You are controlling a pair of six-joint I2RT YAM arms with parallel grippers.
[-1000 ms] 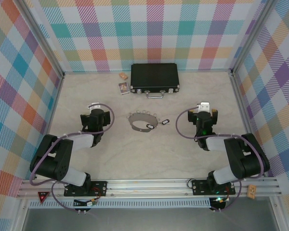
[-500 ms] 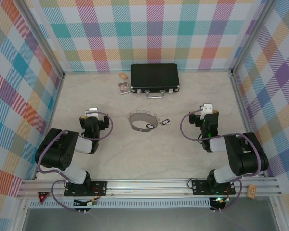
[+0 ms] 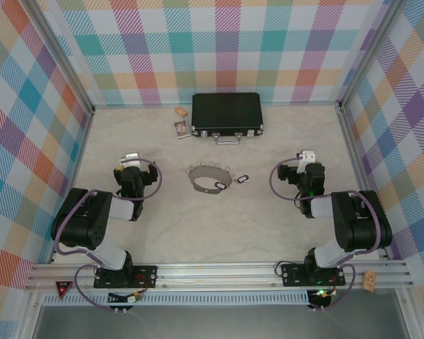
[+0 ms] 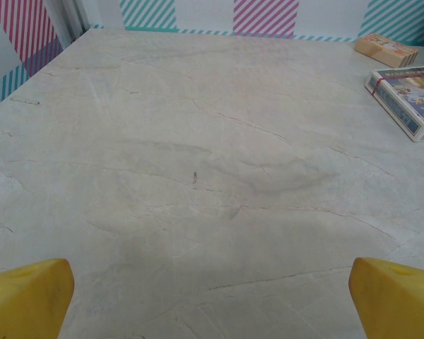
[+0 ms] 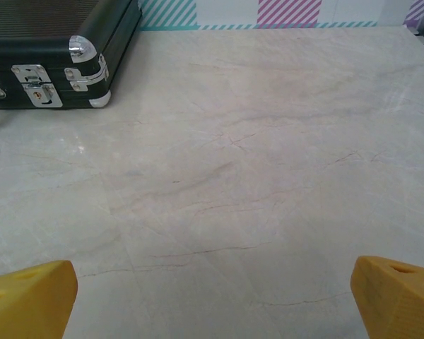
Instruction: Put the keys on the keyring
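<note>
Marbled tabletop (image 3: 219,226) — keyring (image 3: 208,178), keys (image 3: 242,178), black case (image 3: 227,113), cards (image 3: 181,128) — print illegible

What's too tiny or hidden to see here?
- Top view: the keys are too small to tell whether they're hooked on the keyring.
- Right wrist view: the black case is cut by the left edge.
- Left wrist view: the card box runs off the right edge.

The black jointed left arm (image 3: 85,226) and right arm (image 3: 353,229) are banded in pale grey. Purple cables (image 3: 157,176) are looped alongside. Blunt yellow fingertips (image 4: 25,296) are fitted.
</note>
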